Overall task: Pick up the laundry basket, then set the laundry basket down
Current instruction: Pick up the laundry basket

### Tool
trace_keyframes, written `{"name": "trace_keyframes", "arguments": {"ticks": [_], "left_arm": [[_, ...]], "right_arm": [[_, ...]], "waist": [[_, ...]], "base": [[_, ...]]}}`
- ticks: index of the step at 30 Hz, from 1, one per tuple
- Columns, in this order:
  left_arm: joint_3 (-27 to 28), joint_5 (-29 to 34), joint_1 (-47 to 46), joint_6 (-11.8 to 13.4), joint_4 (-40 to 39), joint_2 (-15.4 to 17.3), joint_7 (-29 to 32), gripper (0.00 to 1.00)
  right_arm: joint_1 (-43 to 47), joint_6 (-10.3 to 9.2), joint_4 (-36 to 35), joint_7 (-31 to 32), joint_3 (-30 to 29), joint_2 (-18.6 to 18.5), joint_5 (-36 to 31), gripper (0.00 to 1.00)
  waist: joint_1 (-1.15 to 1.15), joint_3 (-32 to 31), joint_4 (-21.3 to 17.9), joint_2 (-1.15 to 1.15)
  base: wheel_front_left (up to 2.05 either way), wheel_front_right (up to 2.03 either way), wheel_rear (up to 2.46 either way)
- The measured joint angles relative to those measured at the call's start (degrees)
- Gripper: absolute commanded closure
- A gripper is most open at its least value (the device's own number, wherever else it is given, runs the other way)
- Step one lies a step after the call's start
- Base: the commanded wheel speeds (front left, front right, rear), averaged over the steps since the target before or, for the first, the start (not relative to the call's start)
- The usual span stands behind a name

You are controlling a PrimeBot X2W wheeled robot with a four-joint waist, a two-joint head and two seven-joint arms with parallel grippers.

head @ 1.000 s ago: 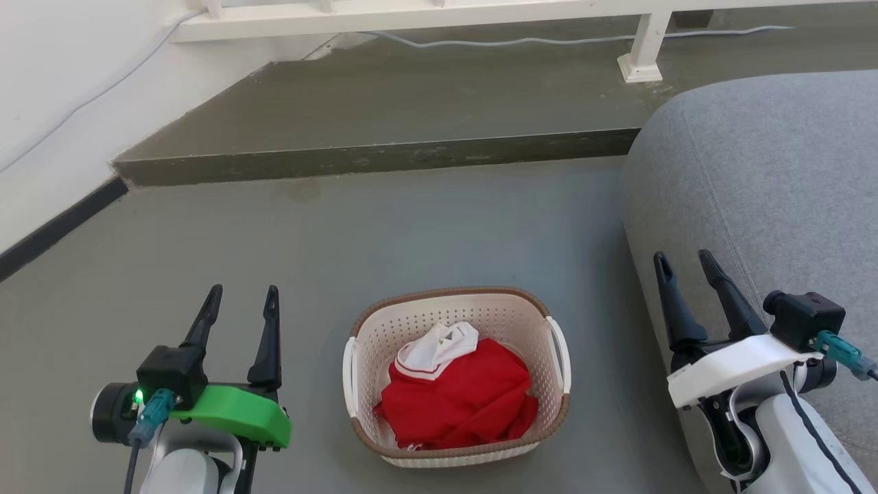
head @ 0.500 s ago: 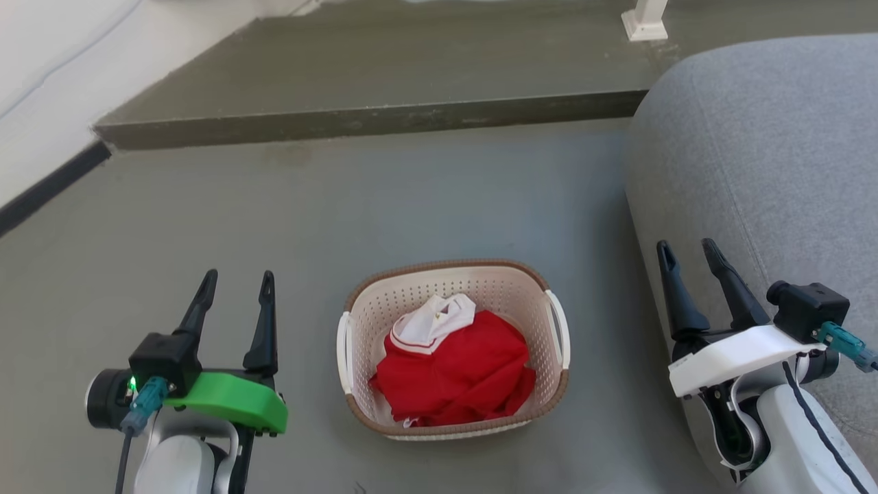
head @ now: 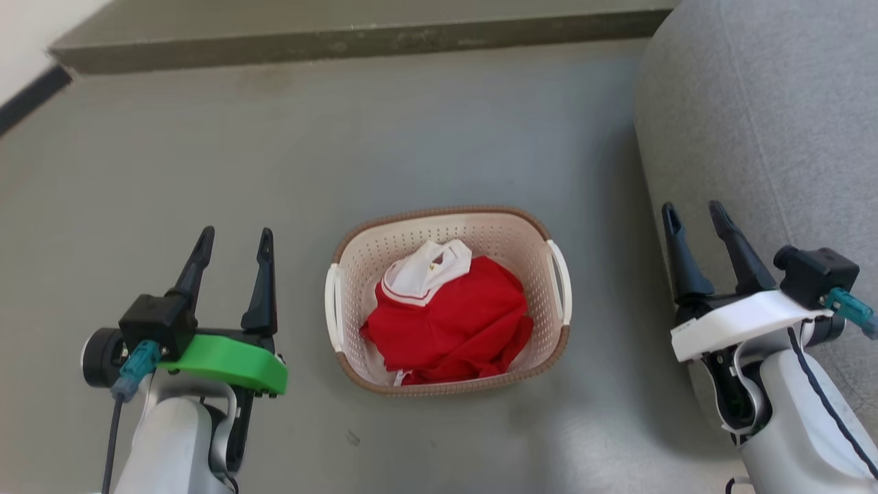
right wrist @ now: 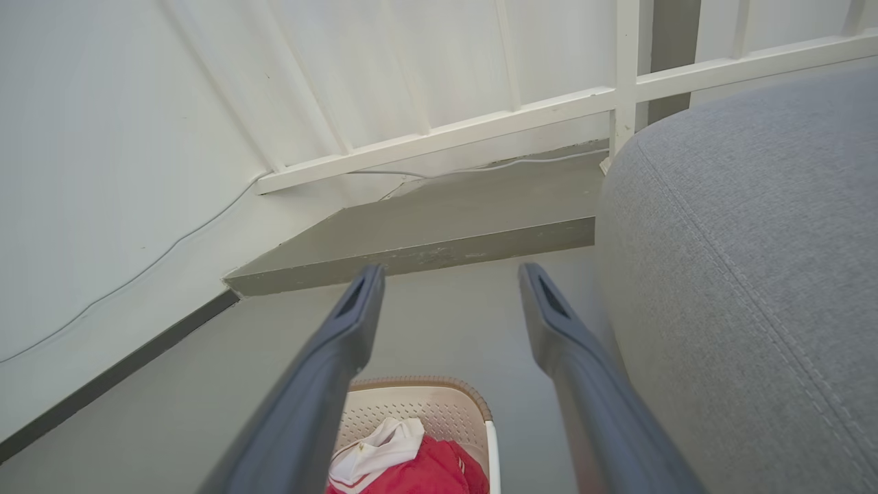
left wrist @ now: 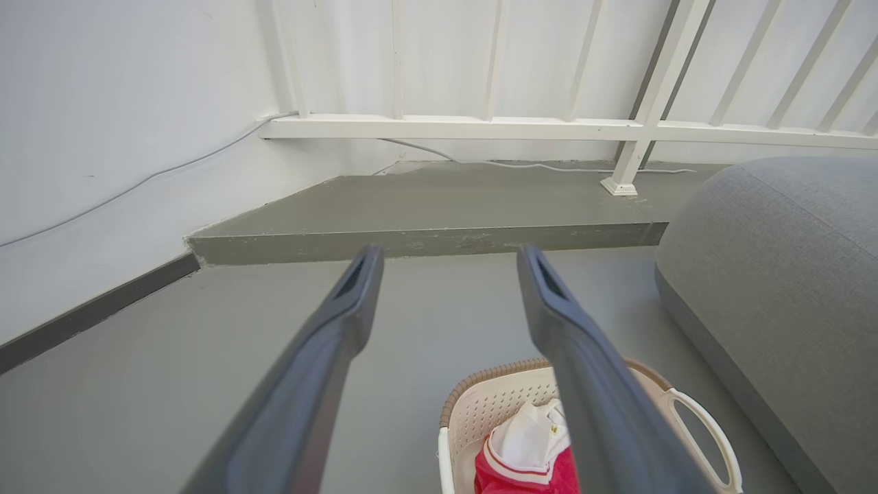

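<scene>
The basket (head: 507, 237) is set on the floor (head: 411, 123) between the grippers, touched by neither. The left gripper (head: 236, 233) and right gripper (head: 693, 207) are spread open, empty; each should be lowered onto the nearest handle (head: 561, 281) and both closed together, so the lift is kept level

Bright, even daylight; soft shadows; sharp focus; wide-angle bending at wrist-view edges.

The laundry basket (head: 449, 237) sits upright on the grey floor (head: 274, 158) in front of me, cream perforated plastic, brown rim, red shirt (head: 453, 322) crumpled inside.
</scene>
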Motion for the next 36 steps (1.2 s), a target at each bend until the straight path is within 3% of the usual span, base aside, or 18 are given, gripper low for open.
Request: {"name": "trace_keyframes", "arguments": {"ticks": [13, 36], "left_arm": [[0.13, -0.14, -6.87, -0.56, 3.05, -0.16, -0.01, 0.00], [-3.09, -4.13, -21.28, -2.09, 22.34, -1.02, 0.01, 0.00]], "right_arm": [[-7.07, 0.29, 5.84, -0.01, 0.12, 0.25, -0.02, 0.00], [-22.19, 0.80, 24.85, 2.38, 2.24, 1.63, 2.25, 0.00]], "waist": [[0.00, 9.46, -0.37, 0.00], [0.01, 24.64, 0.18, 0.00]], "base": [[0.00, 0.00, 0.00], [0.00, 0.00, 0.00]]}}
